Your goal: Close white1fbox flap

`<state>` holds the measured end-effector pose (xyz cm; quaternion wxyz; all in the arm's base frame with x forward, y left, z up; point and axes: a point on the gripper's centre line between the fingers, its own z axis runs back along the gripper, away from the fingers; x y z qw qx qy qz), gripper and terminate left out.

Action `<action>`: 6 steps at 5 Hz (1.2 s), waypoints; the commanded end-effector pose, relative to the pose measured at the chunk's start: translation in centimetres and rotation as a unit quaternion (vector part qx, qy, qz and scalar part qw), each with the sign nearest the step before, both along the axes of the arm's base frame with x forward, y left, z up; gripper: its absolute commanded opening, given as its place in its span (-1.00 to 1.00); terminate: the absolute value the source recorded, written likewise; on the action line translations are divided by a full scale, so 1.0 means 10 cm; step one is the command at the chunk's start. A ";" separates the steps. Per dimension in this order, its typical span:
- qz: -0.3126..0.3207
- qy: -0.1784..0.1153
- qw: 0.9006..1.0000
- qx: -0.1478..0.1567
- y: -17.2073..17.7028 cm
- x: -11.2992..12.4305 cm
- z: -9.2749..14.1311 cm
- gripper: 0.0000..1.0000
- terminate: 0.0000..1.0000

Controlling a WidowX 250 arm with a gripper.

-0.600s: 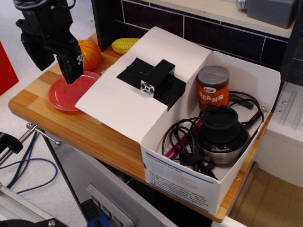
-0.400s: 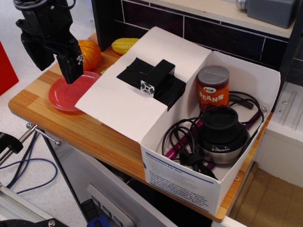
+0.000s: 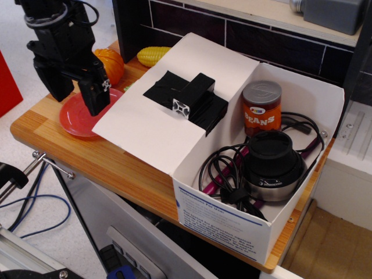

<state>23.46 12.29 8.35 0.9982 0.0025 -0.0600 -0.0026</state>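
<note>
The gripper [image 3: 76, 93] hangs over the red plate [image 3: 81, 116], jaws wide apart, holding nothing and touching nothing. The flap [image 3: 174, 99] lies open, spread left of the white1fbox [image 3: 256, 224], its outer corner just beside the plate. Compared with before, the gripper has shifted toward the flap and slightly lower.

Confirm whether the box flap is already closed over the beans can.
No, the flap lies open toward the red plate, leaving the beans can uncovered.
</note>
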 end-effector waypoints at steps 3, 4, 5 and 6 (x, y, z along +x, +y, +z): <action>0.005 -0.001 0.997 -0.081 -0.45 0.06 0.39 1.00 -1.00; -0.024 -0.001 0.998 -0.059 -0.64 0.03 0.52 1.00 -1.00; -0.046 -0.021 0.999 -0.022 -0.99 -0.01 0.60 1.00 -1.00; -0.050 -0.048 0.997 0.016 -1.31 -0.02 0.60 1.00 -1.00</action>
